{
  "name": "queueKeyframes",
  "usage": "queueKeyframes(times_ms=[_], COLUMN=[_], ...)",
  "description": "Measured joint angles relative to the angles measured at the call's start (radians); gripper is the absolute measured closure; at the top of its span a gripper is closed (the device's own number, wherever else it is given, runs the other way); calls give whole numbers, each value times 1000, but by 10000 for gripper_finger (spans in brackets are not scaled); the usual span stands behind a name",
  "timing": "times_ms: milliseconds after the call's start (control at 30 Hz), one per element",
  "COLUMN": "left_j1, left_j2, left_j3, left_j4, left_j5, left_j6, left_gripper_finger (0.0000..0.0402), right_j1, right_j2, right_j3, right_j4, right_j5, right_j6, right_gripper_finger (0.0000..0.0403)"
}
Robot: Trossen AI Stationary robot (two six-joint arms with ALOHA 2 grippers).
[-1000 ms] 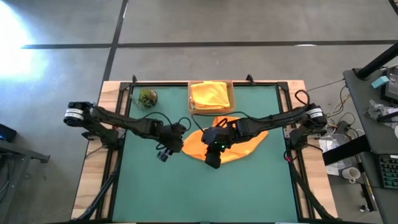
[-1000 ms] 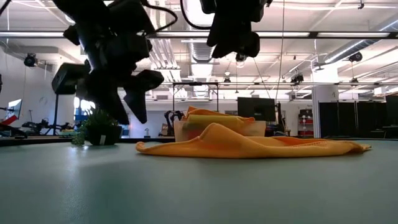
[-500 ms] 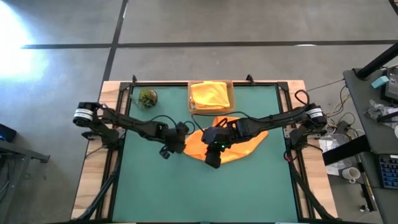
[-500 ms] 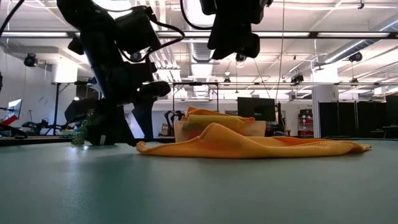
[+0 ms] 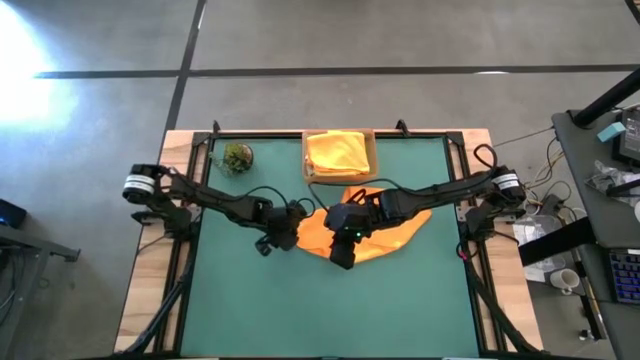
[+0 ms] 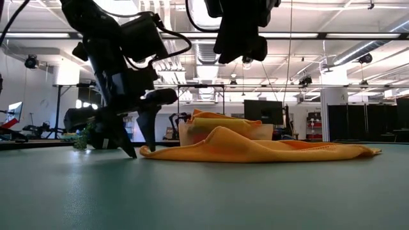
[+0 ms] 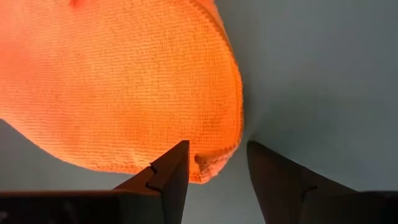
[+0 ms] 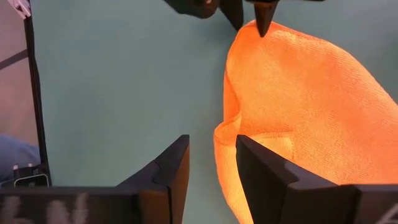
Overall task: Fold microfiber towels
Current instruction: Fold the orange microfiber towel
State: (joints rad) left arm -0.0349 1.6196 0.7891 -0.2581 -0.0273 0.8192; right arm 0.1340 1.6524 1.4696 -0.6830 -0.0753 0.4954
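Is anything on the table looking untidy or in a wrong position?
Only the orange towel: it lies crumpled and uneven in the middle of the green mat, not flat. The yellow towel sits folded in the cardboard tray.

A: What's hidden on the orange towel [image 5: 385,232]?
B: Its middle, under the right arm in the high view.
A: And the yellow towel [image 6: 220,120]?
B: From table height, its lower part sits behind the orange folds.

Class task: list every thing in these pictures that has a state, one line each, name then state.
orange towel: unfolded, rumpled on the mat
yellow towel: folded, in the tray
left gripper: jaws open, straddling the orange towel's corner
right gripper: jaws open, above the orange towel's edge
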Motion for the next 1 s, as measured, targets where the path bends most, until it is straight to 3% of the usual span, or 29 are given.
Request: queueKeyframes(times_ms=[267,667,1000], left_j1=[1,1,3], left_j2=[17,57,-26], left_j3=[-1,-2,1], left_j4=[87,99,82], left_j5=[-11,-28,-76], left_j6=[-25,-37,-307], left_gripper_finger=[263,394,400], right_j1=[-4,-4,-4], right_j2=[0,0,-1], right_j3=[0,0,-4], right_j4=[1,0,-246], right_j5=[3,0,1], right_j6=[-1,1,-84], right_gripper_finger=[282,282,282])
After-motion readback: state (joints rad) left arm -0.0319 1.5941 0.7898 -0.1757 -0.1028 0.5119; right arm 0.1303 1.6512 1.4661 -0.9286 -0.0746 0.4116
